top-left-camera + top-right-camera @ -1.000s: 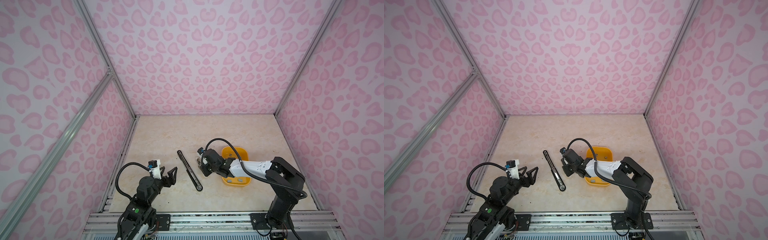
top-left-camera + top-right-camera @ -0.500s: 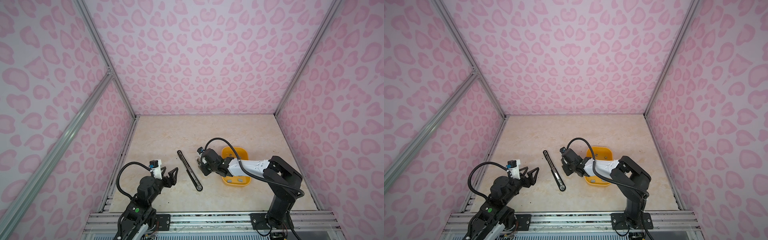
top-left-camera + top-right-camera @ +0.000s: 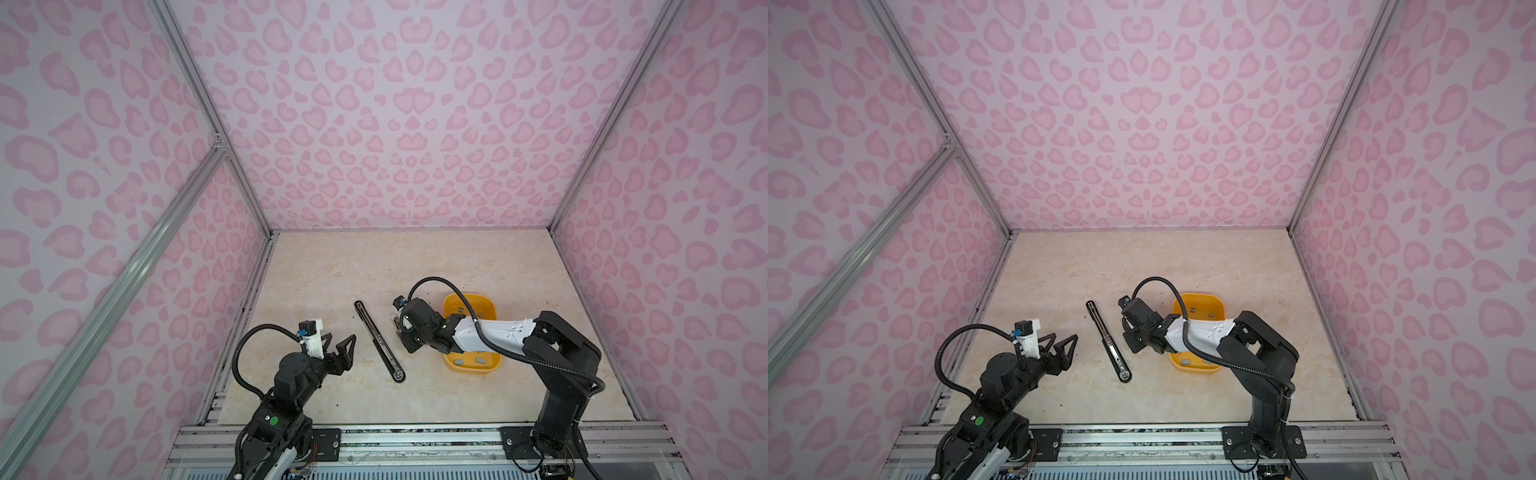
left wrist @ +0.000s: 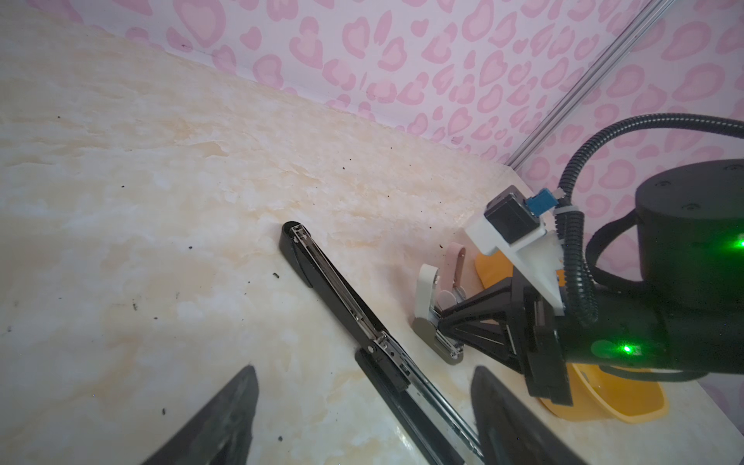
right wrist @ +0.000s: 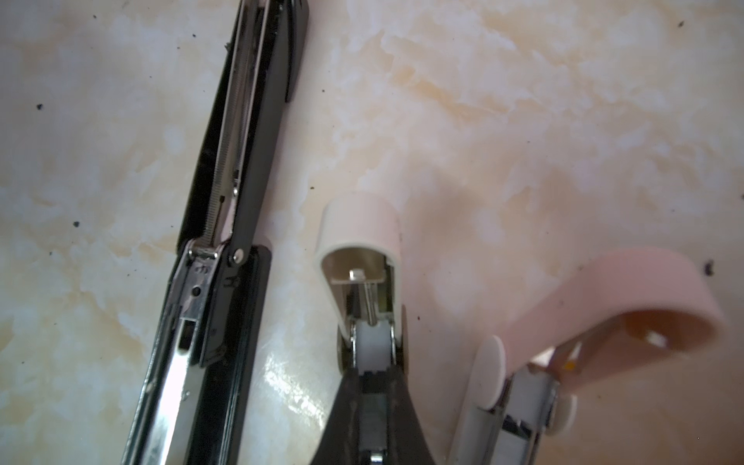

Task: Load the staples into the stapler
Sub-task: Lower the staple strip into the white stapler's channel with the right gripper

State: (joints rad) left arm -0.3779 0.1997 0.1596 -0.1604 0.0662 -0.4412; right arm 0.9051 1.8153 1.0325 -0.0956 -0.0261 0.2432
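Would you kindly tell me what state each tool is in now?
Left tool: open, empty.
Right tool: closed at the white stapler; whether it holds anything cannot be told.

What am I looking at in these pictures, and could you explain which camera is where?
Two small robot arms stand at the near edge of a marble-patterned table, inside pink patterned walls. Both top views look down on the whole scene; each wrist view comes from a camera on one arm, looking along its gripper. On the table lies a long black stapler, opened flat; next to it a small white stapler, then a small pink stapler, both open. A yellow tray holds grey staple strips. The left gripper is open and empty. The right gripper is shut, its tips at the white stapler's open channel; whether a strip is pinched there, I cannot tell.
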